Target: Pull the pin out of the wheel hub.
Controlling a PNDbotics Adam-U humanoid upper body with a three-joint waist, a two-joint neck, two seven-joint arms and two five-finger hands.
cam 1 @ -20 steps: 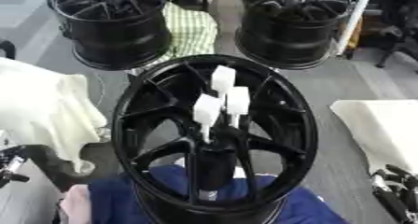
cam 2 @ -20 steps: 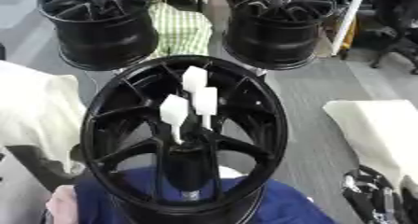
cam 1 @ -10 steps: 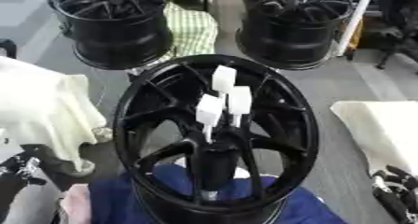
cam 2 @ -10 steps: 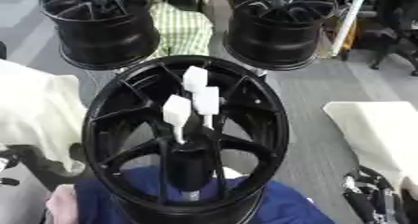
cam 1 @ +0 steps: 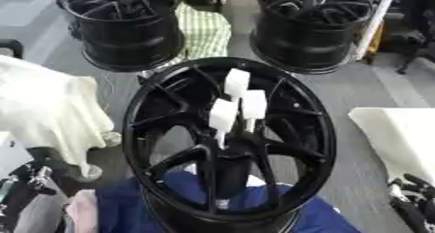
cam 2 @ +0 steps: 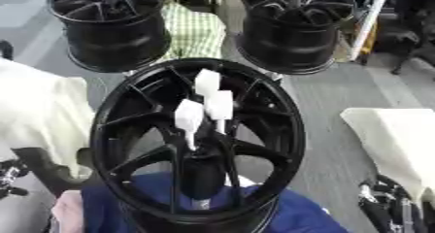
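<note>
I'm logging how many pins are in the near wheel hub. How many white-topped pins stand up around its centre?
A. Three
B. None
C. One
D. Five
A: three white-topped pins stand upright near the centre of the near wheel hub, clear of both hands, which show only at the lower corners.

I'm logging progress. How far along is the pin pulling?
Three white-headed pins stand in the wheel hub; none shows lying outside it. Neither hand holds one: left hand and right hand sit low at the corners. Whether others came out earlier can't be told.
</note>
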